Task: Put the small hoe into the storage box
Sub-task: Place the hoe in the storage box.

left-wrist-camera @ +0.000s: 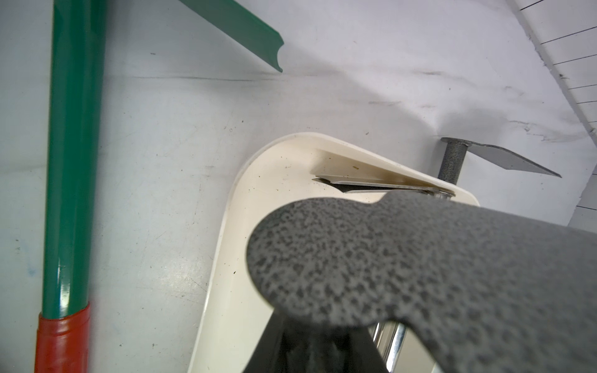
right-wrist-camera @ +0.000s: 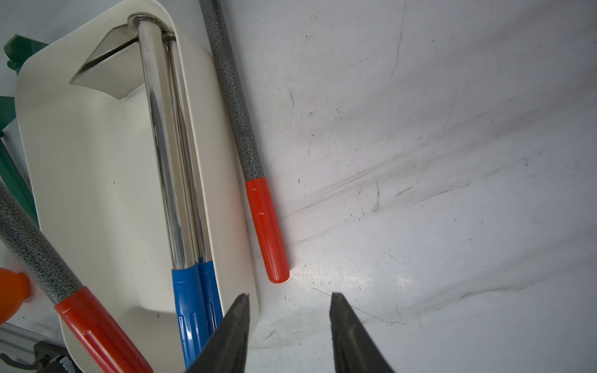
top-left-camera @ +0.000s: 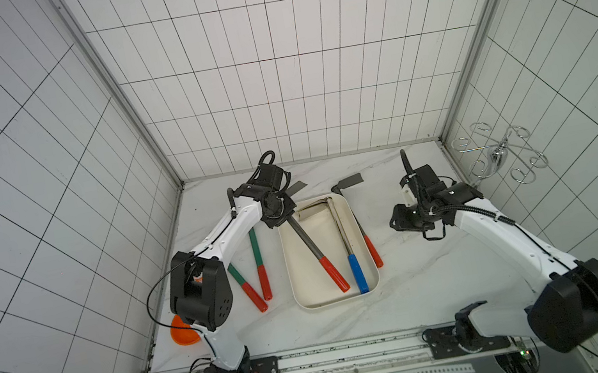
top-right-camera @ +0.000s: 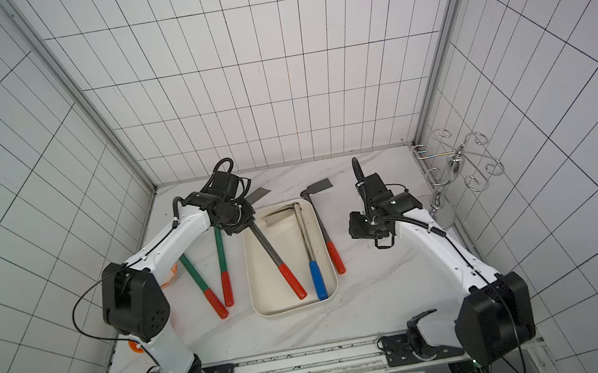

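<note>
Top view: small hoe (top-left-camera: 307,243) gripped inside left pincer (top-left-camera: 281,217).

the storage box (top-left-camera: 334,302) is partly taken: the small hoe (top-left-camera: 309,246) slants across it from the far left corner, where the left gripper (top-left-camera: 283,218) and its arm hang over the rim, and two blue-handled hoes lie along the right wall. the box floor left of the slanted shaft is bare. a second grey hoe (top-left-camera: 373,252) lies just beside the right wall outside, closing that side. two green hoes (top-left-camera: 256,250) cross the bench left of the box. the bench (top-left-camera: 429,289) to the right and in front of the box is bare; a wire rack (top-left-camera: 498,158) fills the far right corner, an orange bowl (top-left-camera: 182,336) the near left edge.
</note>
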Action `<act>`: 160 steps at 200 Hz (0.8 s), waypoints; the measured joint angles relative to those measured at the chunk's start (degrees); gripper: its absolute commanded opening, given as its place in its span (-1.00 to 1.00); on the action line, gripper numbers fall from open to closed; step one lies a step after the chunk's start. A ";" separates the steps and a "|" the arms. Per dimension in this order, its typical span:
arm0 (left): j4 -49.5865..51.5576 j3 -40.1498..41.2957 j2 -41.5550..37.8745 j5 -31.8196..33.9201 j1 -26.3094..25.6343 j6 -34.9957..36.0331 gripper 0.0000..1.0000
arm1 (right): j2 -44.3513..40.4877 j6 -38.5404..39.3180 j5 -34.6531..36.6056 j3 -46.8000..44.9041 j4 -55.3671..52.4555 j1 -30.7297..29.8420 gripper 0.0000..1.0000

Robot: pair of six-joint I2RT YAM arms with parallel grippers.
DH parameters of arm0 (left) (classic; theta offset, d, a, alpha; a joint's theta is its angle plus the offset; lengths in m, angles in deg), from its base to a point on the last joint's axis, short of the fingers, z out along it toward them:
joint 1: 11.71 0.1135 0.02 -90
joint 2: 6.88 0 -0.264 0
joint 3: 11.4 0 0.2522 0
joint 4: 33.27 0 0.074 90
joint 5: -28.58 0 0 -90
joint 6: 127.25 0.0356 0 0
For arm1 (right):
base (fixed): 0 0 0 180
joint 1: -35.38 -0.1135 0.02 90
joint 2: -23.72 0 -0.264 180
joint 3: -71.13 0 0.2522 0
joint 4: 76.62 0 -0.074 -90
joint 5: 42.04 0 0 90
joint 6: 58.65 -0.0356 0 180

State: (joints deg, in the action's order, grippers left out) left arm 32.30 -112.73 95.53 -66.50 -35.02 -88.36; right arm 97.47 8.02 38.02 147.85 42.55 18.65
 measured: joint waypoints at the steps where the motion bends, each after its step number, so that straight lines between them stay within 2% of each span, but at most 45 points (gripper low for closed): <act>1: 0.00 0.09 0.00 0.04 0.00 -0.04 -1.00 | 0.00 0.02 0.00 0.00 0.00 0.00 -0.15; 160: -1.09 1.68 3.65 1.46 -1.77 -2.10 -1.00 | 0.00 0.04 0.02 -0.57 0.07 0.00 -0.15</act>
State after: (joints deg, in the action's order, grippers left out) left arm 31.21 -111.05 99.18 -65.03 -36.79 -90.46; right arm 97.47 8.06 38.04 147.28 42.62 18.65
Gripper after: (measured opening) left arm 0.252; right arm 0.426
